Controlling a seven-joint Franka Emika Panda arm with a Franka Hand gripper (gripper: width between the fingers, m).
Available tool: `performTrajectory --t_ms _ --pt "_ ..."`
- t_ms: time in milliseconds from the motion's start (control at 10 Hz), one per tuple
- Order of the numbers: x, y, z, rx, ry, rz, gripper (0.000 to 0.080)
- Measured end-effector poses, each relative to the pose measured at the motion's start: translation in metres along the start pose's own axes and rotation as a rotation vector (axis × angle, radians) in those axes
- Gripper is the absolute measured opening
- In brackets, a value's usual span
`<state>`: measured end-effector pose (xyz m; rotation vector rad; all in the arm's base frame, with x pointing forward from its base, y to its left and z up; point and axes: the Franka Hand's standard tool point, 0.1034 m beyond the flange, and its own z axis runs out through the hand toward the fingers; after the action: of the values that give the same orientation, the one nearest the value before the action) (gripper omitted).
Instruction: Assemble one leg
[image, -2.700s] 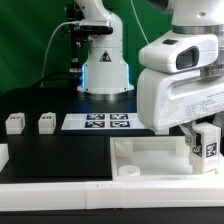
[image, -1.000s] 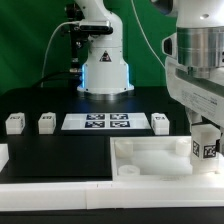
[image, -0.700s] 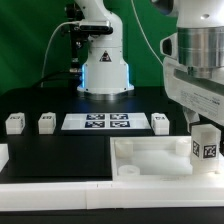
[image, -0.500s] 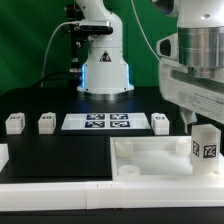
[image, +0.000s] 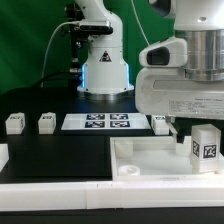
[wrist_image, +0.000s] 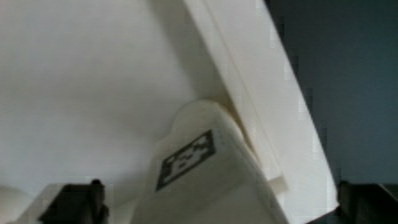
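Observation:
The leg (image: 205, 146), a small white block with a black-and-white tag, stands upright at a corner of the big flat white top (image: 150, 156) on the exterior view's right. My gripper (image: 184, 126) hangs just above it, jaws apart, holding nothing. In the wrist view the leg (wrist_image: 210, 150) shows its tag against the white top (wrist_image: 89, 90). The two dark fingertips (wrist_image: 80, 204) stand wide on either side near the frame edge, around my gripper's middle (wrist_image: 222, 208).
The marker board (image: 97, 122) lies at the table's middle. Two more leg blocks (image: 14, 123) (image: 46, 122) stand to its left, and a third (image: 160, 123) to its right, close to the hand. The robot base (image: 105, 70) is behind.
The gripper held the leg over the top's corner, then let go and moved down slightly. The hand has now turned. The leg stays standing in place.

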<state>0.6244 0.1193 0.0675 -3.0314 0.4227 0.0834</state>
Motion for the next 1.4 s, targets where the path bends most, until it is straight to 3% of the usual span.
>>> performTrajectory --t_ms 200,500,600,700,800,900,1000,1400 --pt "-0.0005 -0.0002 0.0008 -0.005 0.0 -0.224 0.0648" --pt "0.0015 0.0044 0.0006 -0.033 0.0 -0.633 0.0648" --pt "0.0014 0.0044 0.0006 -0.033 0.0 -0.633 0.0648" --pt "0.0014 0.0044 0.0006 -0.033 0.0 -0.633 0.0553" --pt "0.0014 0.0045 0.0007 -0.033 0.0 -0.633 0.0386" --pt "0.0014 0.0045 0.0007 -0.033 0.0 -0.633 0.0386" --pt "0.0014 0.0045 0.0007 -0.033 0.0 -0.633 0.029" --pt "0.0012 0.0041 0.0008 -0.031 0.001 -0.553 0.0291"
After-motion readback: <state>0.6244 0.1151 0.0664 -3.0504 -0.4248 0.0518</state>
